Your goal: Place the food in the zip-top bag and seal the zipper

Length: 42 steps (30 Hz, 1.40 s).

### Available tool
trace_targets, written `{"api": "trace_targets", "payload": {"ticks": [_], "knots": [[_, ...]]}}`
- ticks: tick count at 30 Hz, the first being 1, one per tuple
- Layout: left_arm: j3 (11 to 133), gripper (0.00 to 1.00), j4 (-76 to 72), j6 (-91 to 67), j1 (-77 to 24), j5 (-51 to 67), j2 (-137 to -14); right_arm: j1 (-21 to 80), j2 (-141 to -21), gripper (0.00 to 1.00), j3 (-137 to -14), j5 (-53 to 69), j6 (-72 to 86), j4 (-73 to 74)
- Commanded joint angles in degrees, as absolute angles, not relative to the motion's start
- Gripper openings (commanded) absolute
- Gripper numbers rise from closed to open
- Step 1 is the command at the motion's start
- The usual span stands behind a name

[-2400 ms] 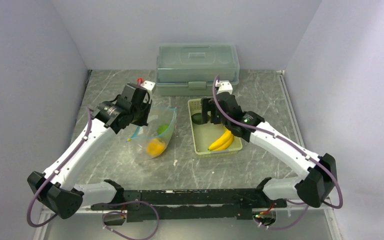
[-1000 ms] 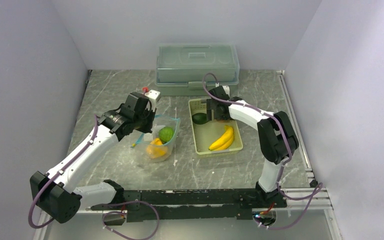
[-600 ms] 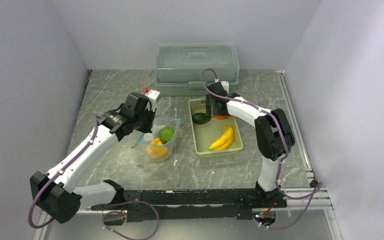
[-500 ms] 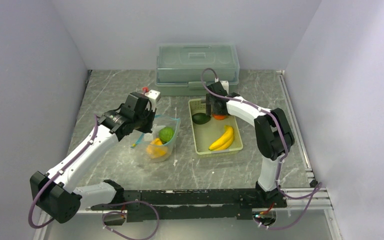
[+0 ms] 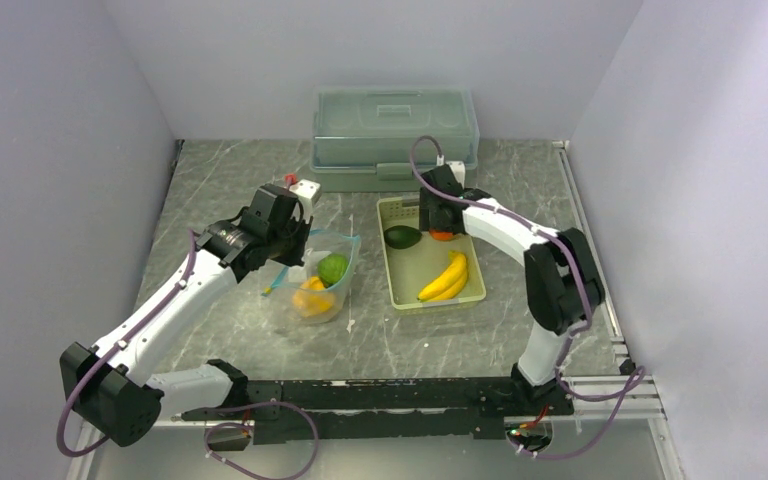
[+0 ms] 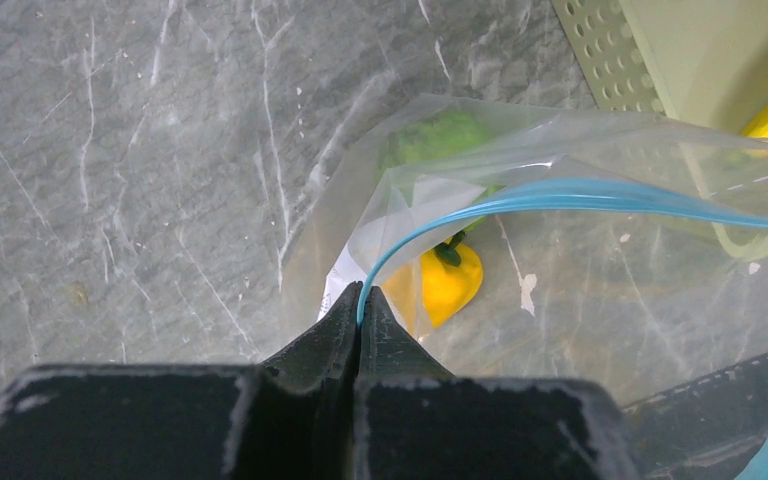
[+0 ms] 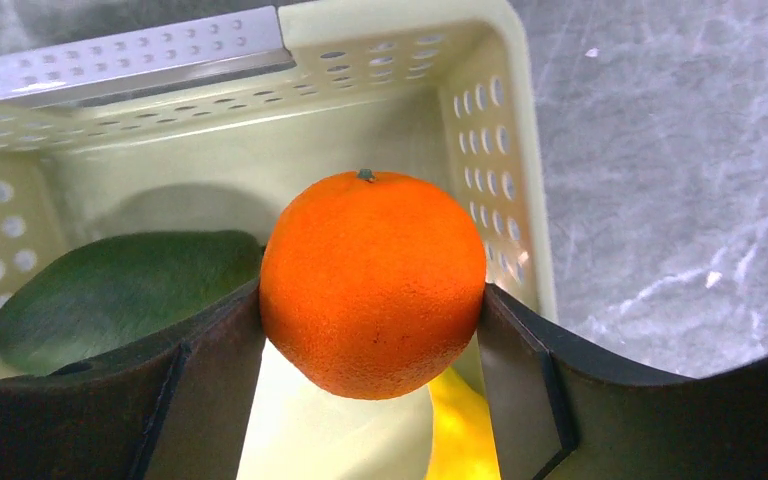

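Hiding part of orange [image 7: 372, 280], right gripper [image 7: 370, 300] clamps it in basket [image 7: 480, 100] beside avocado [image 7: 110, 290], bananas [image 5: 445, 278]; left gripper [image 6: 358, 297] pinches bag [image 6: 580, 250] holding pepper [image 6: 450, 285], green fruit [image 6: 430, 140].

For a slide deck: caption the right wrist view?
Right pincer grips the orange inside the pale basket, avocado alongside.

Top camera looks down from behind; wrist cameras, close, share its zip-top bag [image 6: 580, 250] and basket [image 7: 380, 60].
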<state>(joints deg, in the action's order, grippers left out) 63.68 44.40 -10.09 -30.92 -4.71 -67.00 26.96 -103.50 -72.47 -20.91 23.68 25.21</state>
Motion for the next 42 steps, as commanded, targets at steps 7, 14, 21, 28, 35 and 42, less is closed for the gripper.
{"api": "trace_targets", "payload": {"ticks": [7, 14, 21, 28, 35, 42], "knots": [[81.49, 0.03, 53.92, -8.22, -31.52, -12.63, -68.67, 27.09, -87.73, 0.52, -69.57, -20.51, 23.3, 24.24], [92.15, 0.06, 62.14, -10.26, -32.51, -14.22, -69.75, 27.38, -84.97, 0.52, -69.51, -19.09, 23.2, 24.52], [74.74, 0.04, 55.59, -15.84, -32.61, -11.86, -71.66, 27.64, -84.47, 0.52, -69.44, -18.14, 23.37, 24.14], [67.24, 0.0, 54.36, -21.65, -32.57, -14.51, -81.01, 28.3, -83.93, 0.53, -68.64, -17.32, 23.65, 23.95], [78.65, 0.01, 56.91, -17.44, -32.62, -11.48, -78.22, 28.86, -79.49, 0.53, -68.61, -14.49, 23.64, 24.56], [87.2, 0.02, 60.18, -14.99, -33.8, -7.42, -77.42, 30.17, -73.23, 0.53, -69.31, -11.42, 23.23, 25.66]]}}
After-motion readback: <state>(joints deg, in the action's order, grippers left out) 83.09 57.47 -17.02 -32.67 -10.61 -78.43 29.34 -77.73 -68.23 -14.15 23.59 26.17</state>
